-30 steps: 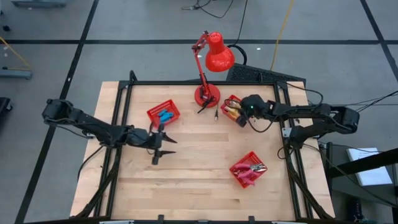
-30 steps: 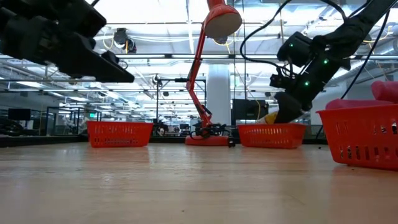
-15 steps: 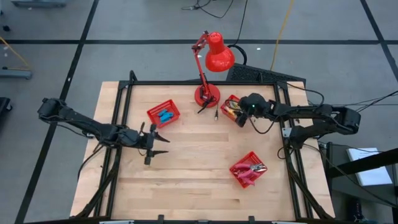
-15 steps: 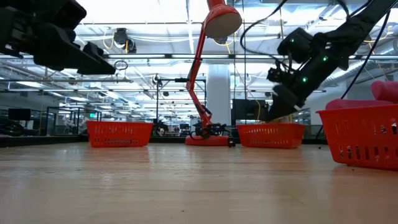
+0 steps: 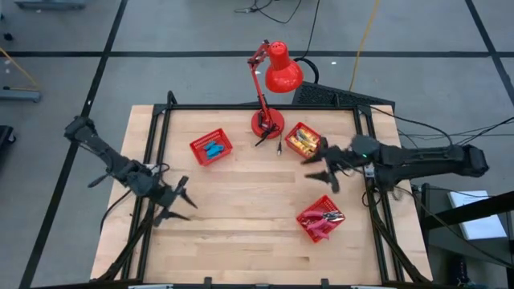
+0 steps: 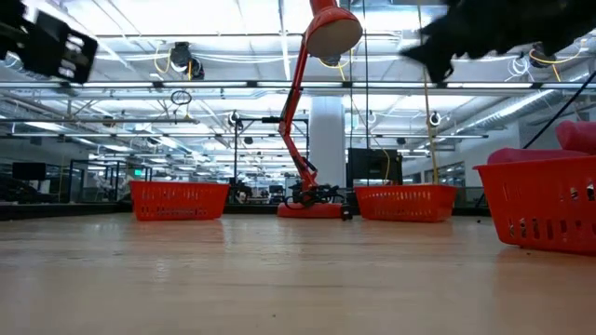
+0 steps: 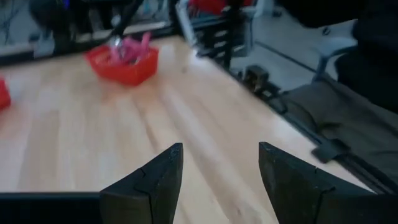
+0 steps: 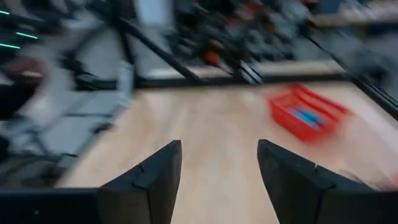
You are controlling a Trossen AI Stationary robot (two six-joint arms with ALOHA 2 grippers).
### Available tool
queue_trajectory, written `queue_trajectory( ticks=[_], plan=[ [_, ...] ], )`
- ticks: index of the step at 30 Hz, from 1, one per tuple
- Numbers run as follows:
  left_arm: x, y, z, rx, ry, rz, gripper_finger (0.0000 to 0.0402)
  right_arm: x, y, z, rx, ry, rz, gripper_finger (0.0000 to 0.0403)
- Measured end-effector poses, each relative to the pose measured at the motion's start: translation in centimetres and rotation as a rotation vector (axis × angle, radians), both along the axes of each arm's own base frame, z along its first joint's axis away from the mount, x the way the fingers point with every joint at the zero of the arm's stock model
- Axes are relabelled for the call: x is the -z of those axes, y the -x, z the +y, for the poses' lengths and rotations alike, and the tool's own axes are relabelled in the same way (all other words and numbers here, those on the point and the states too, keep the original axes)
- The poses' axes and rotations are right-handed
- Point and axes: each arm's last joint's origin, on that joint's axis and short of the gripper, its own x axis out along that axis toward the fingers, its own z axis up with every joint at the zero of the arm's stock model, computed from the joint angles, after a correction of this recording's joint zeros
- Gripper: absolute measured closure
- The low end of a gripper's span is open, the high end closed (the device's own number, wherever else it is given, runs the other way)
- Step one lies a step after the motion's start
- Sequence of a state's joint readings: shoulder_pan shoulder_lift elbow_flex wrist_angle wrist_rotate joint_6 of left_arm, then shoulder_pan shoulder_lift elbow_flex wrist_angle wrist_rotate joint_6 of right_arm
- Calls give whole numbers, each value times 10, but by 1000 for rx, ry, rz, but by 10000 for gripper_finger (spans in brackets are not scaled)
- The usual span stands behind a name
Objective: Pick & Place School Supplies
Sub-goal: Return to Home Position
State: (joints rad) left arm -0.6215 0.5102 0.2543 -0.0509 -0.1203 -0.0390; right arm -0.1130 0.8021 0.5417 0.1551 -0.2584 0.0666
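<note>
High view: on the wooden table (image 5: 241, 241), taken as a dial, the light-blue blocks (image 5: 213, 149) lie in a red basket (image 5: 198, 145) at 10 o'clock. The yellow-and-white packets (image 5: 303, 142) fill a second basket (image 5: 314, 132) at 1 o'clock. The pink-handled pliers (image 5: 323, 218) lie heaped in a third basket (image 5: 306, 230) at 4 o'clock. A red lamp (image 5: 277, 71) stands at 12 o'clock. The left gripper (image 5: 181, 202) hovers at 9 o'clock, fingers spread and empty. The right gripper (image 5: 320, 170) hovers at 2 o'clock, just beside the packets' basket, also spread and empty.

Low view: pink handles (image 6: 577, 136) rise above the nearest basket's rim at 3 o'clock; both arms hang high above the table.

Left wrist view: parted fingers frame bare wood, with the pliers' basket beyond.

Right wrist view: parted fingers, with the blue blocks' basket beyond.
</note>
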Motion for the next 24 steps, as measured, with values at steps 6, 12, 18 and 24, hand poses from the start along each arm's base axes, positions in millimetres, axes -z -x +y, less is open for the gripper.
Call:
queue_trajectory(
  ticks=[6, 12, 18, 24],
  plan=[
    [-10, 16, -3, 42, -17, -117, 188, 3, 14, 38, -206, 2, -143, 211],
    [7, 25, 0, 87, 25, -86, 188, 45, 27, 56, -172, 65, -143, 225],
    [34, 31, 7, 122, 90, -50, 188, 74, 45, 53, -111, 103, -41, 242],
    [34, 32, 12, 163, 91, -125, 188, 82, 61, 50, -171, 110, 33, 262]
  ],
)
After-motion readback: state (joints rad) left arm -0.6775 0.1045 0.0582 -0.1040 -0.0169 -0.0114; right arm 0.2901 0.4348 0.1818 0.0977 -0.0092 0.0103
